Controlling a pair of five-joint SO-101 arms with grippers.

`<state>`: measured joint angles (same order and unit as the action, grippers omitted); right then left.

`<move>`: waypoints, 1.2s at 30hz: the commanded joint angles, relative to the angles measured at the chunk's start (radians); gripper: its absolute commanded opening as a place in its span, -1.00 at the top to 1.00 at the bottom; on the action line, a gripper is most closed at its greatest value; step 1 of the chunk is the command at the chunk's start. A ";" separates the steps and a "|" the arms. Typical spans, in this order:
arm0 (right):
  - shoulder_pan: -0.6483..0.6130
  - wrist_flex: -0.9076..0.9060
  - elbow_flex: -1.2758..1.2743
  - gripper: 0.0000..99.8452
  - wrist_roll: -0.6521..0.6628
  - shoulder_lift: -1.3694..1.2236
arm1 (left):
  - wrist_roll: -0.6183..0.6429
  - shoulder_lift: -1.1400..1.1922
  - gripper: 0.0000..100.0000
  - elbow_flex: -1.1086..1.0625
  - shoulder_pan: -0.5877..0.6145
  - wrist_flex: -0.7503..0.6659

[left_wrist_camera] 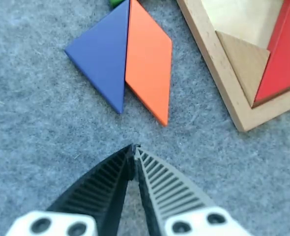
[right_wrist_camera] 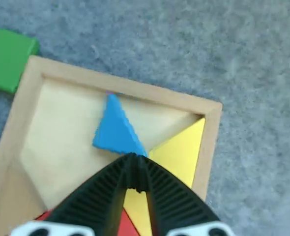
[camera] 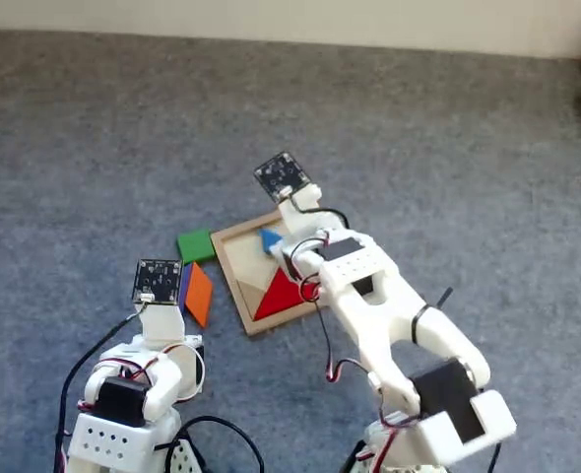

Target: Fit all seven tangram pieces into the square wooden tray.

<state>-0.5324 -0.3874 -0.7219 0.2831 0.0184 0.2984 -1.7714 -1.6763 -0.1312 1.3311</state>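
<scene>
Now the closed right gripper (right_wrist_camera: 135, 164) touches the light blue triangle (right_wrist_camera: 114, 130) inside the square wooden tray (right_wrist_camera: 135, 89) centred on the grey table (camera: 448, 128); the closed left gripper (left_wrist_camera: 135, 150) hovers near the orange parallelogram (left_wrist_camera: 149, 64).

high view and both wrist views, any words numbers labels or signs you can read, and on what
No text can be read in these views.
On the square wooden tray: none.
On the light blue triangle, yellow triangle, red triangle, green square, dark blue triangle, orange parallelogram: none.
On the black circuit board and the second black board: marks too small to read.
</scene>
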 commanded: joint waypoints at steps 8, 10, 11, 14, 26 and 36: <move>0.041 0.033 0.116 0.99 -0.005 -0.081 | -0.002 -0.042 0.99 -0.021 0.008 0.005; 0.044 0.033 0.119 0.99 -0.006 -0.081 | -0.002 -0.042 0.99 -0.021 0.008 0.005; 0.045 0.033 0.119 0.99 -0.006 -0.081 | -0.002 -0.042 0.99 -0.021 0.008 0.005; 0.051 0.033 0.119 0.99 -0.006 -0.074 | -0.002 -0.042 0.99 -0.021 0.008 0.005; 0.094 0.033 -0.068 0.99 -0.006 0.357 | -0.002 -0.042 0.99 -0.021 0.008 0.005; 0.188 0.031 -0.387 0.99 -0.002 0.878 | -0.002 -0.042 0.99 -0.021 0.008 0.005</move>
<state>-0.3775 -0.3659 -1.0472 0.2831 0.7334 0.2984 -1.7714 -1.6763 -0.1312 1.3311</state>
